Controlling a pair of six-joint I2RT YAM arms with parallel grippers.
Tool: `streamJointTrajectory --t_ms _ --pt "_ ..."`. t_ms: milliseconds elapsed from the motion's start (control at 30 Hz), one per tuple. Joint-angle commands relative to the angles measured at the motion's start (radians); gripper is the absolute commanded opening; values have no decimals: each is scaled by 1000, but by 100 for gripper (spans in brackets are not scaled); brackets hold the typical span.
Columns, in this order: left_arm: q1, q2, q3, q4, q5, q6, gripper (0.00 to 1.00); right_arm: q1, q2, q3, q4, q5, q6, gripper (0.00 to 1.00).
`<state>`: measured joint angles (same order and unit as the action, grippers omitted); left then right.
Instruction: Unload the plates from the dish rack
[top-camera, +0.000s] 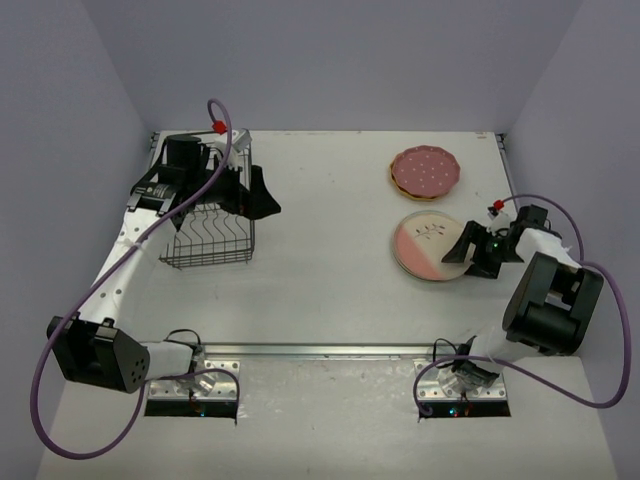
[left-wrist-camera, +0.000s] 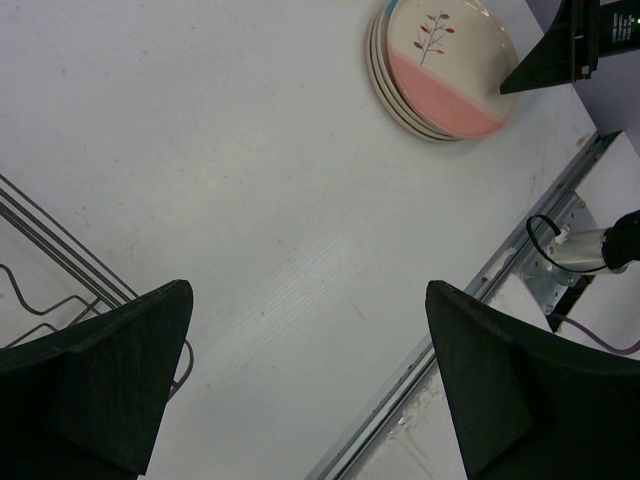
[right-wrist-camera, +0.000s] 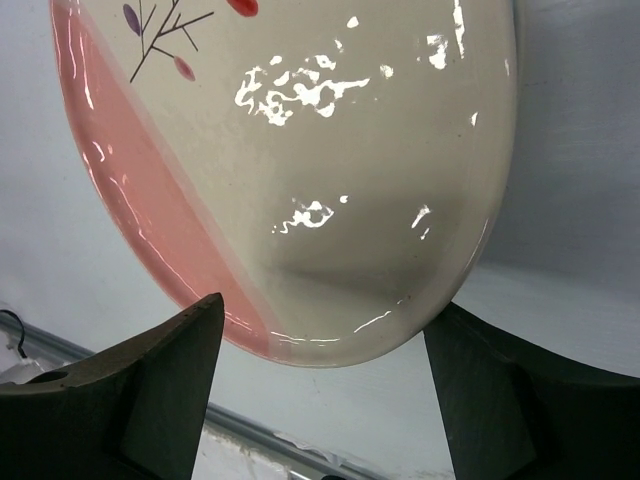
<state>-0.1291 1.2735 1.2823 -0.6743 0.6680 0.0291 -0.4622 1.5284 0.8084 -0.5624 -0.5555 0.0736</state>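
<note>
Both pairs of fingers stand open. On the left side, the left fingers (left-wrist-camera: 100, 390) are spread as wide as they go, with bare counter (top-camera: 330, 290) and the metal rail at its front edge showing between them in the left wrist view. From above, they hang just past the right edge of the dish rack (top-camera: 205, 245), pointing towards the middle of the counter. The rack is a dark wire basket with grid sides, and it sits on the left part of the counter. A few of its wires show at the left edge of the left wrist view, just beside the left-hand finger.

The plates lie on the right side of the counter, well apart from the rack, in two piles. The farther pile has the dark pink scalloped plate (top-camera: 427, 170) with white dots on top. The rim of a yellow-orange plate (top-camera: 394, 182) peeks out under its left edge. The nearer pile is a stack of cream plates, and the left wrist view shows several rims one under another. Its top plate (top-camera: 425, 245) is cream with a pink-tinted part and a leaf sprig.

At the right edge of that nearer pile are the right fingers (right-wrist-camera: 130, 400), pointing left at it. In the right wrist view the top plate's glossy rim lies in the gap between them, reaching the right-hand finger, but the fingers aren't closed on it.
</note>
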Motion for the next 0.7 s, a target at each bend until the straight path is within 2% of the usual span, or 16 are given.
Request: streamJointTrajectory --t_ms 0,67,300,400,533,633,667 --pt "15 -40 20 9 -15 9 100 27 -60 56 -9 21 -56 81" --pt "18 -40 28 4 -23 9 100 38 -77 72 -40 47 -92 89" --pt "42 -45 68 -66 -97 43 100 42 -201 126 -136 142 -261 99" --pt "73 -56 67 -89 -103 60 100 42 -260 132 -159 150 -322 99" --pt "98 -82 35 -102 -210 90 100 41 -396 123 -162 9 -399 99" --pt "100 -125 -26 -80 -382 138 100 42 -493 101 -136 -148 -375 99" --pt "100 -172 -82 -61 -418 159 100 42 -542 74 -92 -223 -322 99"
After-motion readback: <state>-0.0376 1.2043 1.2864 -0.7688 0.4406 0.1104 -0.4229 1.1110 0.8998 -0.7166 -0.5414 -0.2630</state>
